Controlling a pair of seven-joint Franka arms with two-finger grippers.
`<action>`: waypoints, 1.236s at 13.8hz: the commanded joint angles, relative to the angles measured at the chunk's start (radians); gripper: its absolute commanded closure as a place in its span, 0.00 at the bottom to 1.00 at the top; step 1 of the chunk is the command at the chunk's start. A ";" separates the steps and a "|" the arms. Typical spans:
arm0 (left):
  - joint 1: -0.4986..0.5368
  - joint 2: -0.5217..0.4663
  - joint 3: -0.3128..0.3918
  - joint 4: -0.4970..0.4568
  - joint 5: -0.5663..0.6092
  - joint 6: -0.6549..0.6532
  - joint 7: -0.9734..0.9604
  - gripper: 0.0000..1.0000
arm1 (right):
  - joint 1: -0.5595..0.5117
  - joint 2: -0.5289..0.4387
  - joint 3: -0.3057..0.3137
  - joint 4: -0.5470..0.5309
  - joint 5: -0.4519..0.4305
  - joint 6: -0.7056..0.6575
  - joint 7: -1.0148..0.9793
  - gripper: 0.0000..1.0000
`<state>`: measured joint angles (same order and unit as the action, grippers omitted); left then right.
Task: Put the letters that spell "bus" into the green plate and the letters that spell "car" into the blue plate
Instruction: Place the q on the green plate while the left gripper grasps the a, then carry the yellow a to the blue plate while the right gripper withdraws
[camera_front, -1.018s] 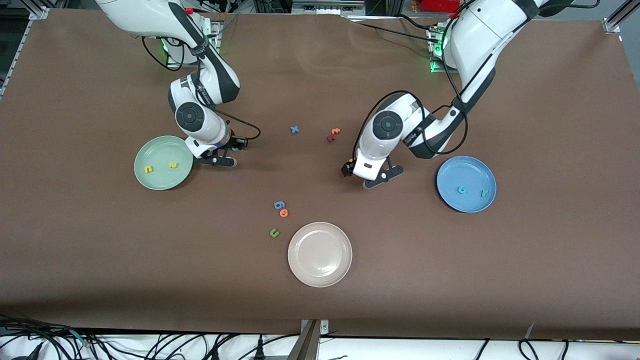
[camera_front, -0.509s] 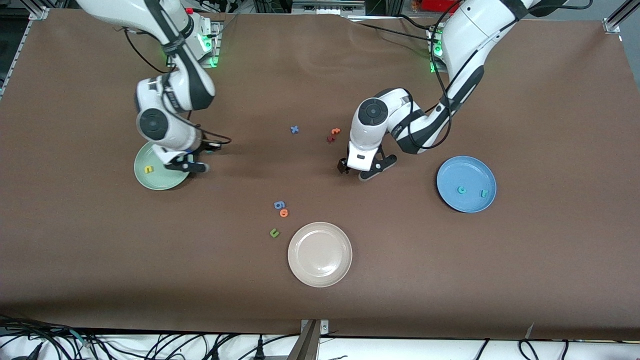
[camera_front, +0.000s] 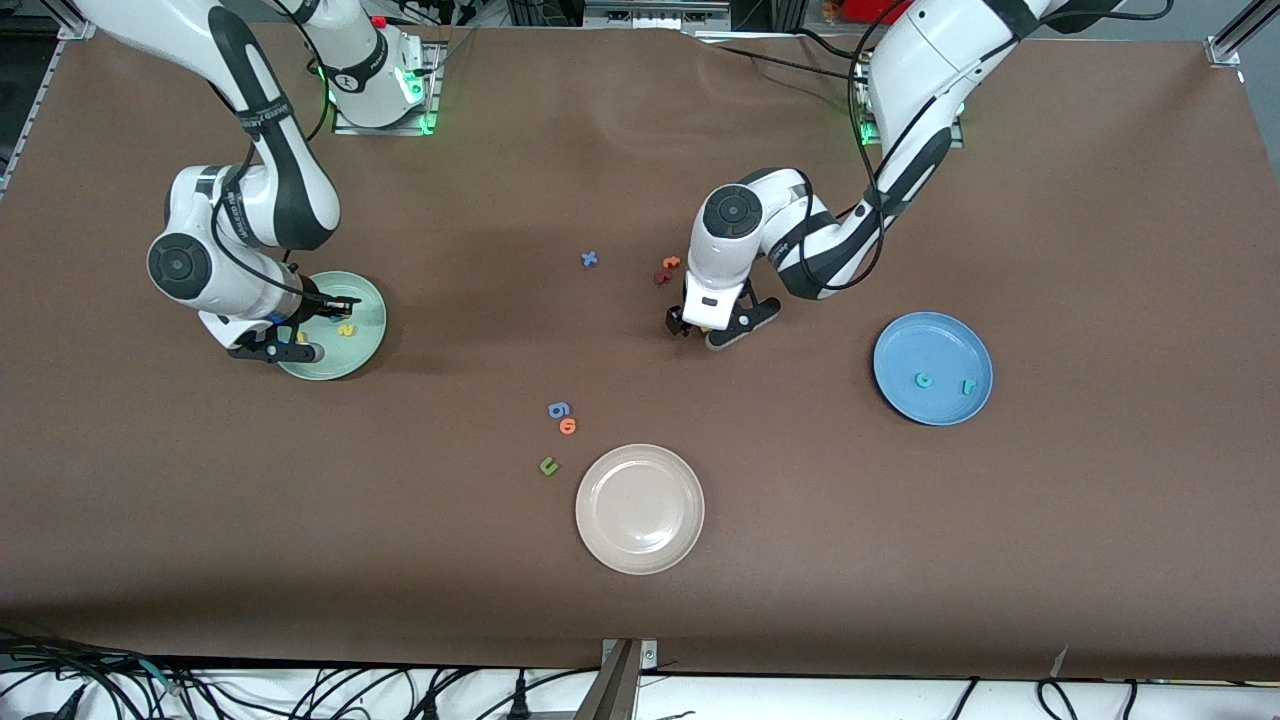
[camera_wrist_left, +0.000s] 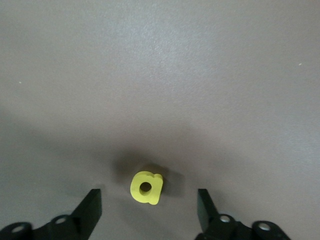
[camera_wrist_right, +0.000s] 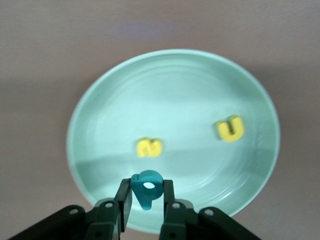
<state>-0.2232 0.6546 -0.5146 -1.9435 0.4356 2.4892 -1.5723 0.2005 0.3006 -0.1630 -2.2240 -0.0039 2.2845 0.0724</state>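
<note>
Nearest the front camera sits a cream plate (camera_front: 640, 509), with an olive "u" (camera_front: 548, 465), an orange "o" (camera_front: 568, 426) and a blue "g" (camera_front: 558, 409) on the brown table (camera_front: 900, 560) just beside it toward the right arm's end. Farther up, toward the left arm's end, the blue plate (camera_front: 933, 368) holds a teal "c" (camera_front: 924, 380) and a teal "r" (camera_front: 967, 386). Toward the right arm's end, the right gripper (camera_wrist_right: 146, 204) hangs over the green plate (camera_wrist_right: 110, 100), its fingers (camera_wrist_right: 123, 197) clenched on a teal "b" (camera_wrist_right: 146, 188); a yellow "s" (camera_wrist_right: 149, 147) and a yellow "u" (camera_wrist_right: 230, 128) lie apart in that plate. Near the table's middle, the left gripper (camera_wrist_left: 149, 210) is low over the table with its fingers (camera_wrist_left: 90, 207) spread wide on either side of a yellow "a" (camera_wrist_left: 146, 187), not touching it. Farthest back lie a dark red letter (camera_front: 661, 277) and an orange "t" (camera_front: 671, 263), touching, and a blue "x" (camera_front: 590, 259) well apart from them.
</note>
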 joint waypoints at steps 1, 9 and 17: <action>0.001 0.000 0.001 -0.015 0.045 0.020 -0.037 0.41 | -0.025 0.063 -0.010 0.015 -0.068 0.062 -0.016 0.86; -0.001 0.003 0.001 -0.015 0.045 0.020 -0.035 0.63 | -0.046 0.020 -0.006 0.020 -0.061 0.061 -0.048 0.01; 0.001 0.004 0.001 -0.009 0.045 0.007 -0.025 0.83 | -0.035 0.000 -0.003 0.574 -0.053 -0.630 -0.020 0.01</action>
<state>-0.2231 0.6628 -0.5142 -1.9492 0.4357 2.4949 -1.5733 0.1626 0.2722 -0.1699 -1.7970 -0.0600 1.7770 0.0395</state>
